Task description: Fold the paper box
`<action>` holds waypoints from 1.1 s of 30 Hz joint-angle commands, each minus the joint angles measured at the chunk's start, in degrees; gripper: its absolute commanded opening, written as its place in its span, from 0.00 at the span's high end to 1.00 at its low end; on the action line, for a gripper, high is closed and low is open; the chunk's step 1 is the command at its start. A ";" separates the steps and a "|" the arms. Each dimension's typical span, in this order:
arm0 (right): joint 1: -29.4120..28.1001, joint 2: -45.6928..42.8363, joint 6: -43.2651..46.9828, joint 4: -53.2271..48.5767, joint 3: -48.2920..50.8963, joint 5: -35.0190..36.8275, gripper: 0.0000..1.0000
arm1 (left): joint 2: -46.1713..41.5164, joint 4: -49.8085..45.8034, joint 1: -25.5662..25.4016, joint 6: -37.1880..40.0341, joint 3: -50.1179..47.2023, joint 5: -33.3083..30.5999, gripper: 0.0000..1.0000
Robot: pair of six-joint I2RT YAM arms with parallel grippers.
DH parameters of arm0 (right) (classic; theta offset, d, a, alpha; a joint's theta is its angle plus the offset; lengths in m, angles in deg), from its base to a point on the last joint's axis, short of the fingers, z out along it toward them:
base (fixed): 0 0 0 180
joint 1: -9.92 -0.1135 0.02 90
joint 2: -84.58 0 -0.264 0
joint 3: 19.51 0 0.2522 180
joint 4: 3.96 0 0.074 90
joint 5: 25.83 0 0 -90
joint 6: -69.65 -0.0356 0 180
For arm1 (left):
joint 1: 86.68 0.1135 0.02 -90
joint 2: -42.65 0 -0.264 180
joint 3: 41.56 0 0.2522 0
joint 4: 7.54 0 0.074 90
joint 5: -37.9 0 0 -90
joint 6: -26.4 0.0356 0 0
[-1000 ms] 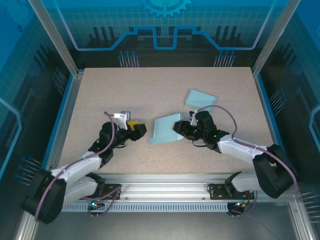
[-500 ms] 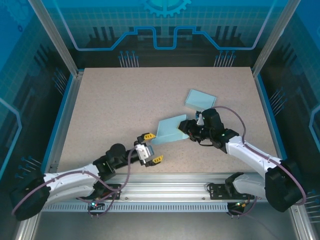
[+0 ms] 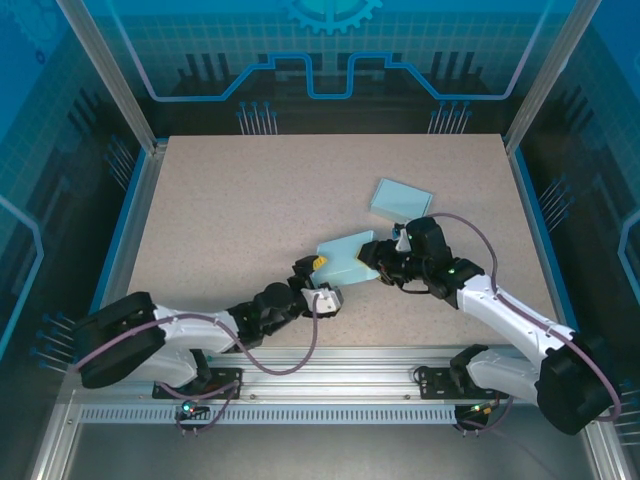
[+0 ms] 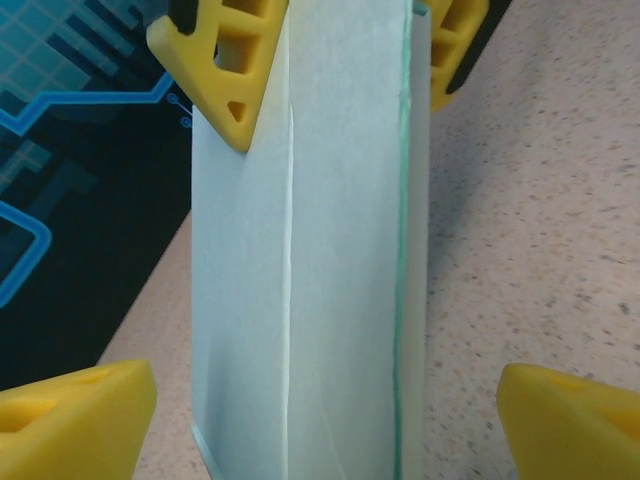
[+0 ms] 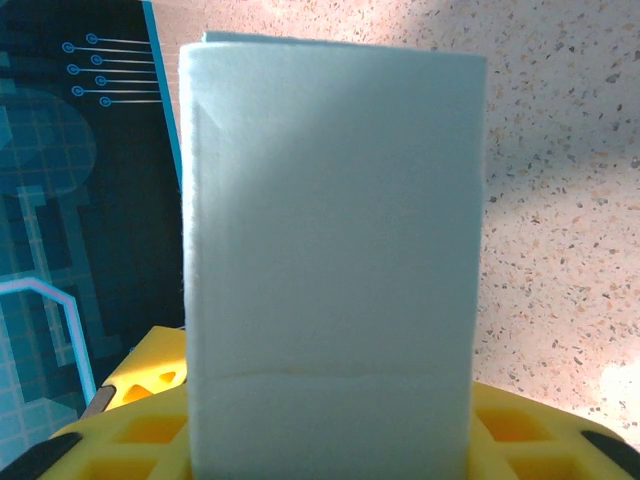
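One box point(image 3: 343, 256), pale blue paper, folded up, right of centre over the table point(image 3: 250, 200), in the air between the two grippers; right gripper point(image 3: 378, 262) closed on the box's right end, its yellow fingers point(image 4: 225, 70) pressed to both faces; left gripper point(image 3: 325, 280) spread wide, one finger on either side of the box's left end, clear of the paper, holding nothing; another box point(image 3: 401, 197), pale blue, closed, on the table behind the right gripper, apart from the first.

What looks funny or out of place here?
Nothing is torn or spilled. One blue box lies crooked and alone on the table, behind the box that the right fingers hold.
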 commanded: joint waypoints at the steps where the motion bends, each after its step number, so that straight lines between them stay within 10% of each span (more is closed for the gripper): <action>1: -0.69 -1.30 -0.79 -1.35 -1.53 -0.35 0.63 | 4.08 7.92 -1.03 4.16 2.75 -6.82 0.10; 19: -0.34 -3.26 0.18 -4.30 -1.19 1.19 0.41 | 9.66 15.47 -2.60 8.17 4.19 -13.18 0.41; 27: 2.25 -5.56 3.51 -7.94 -1.74 1.53 0.03 | -5.10 -11.95 -2.63 0.68 4.22 -6.83 0.50; 33: 5.86 -8.95 7.26 -12.47 -2.90 2.08 0.00 | -15.09 -43.13 -1.34 -7.14 9.47 -0.32 0.60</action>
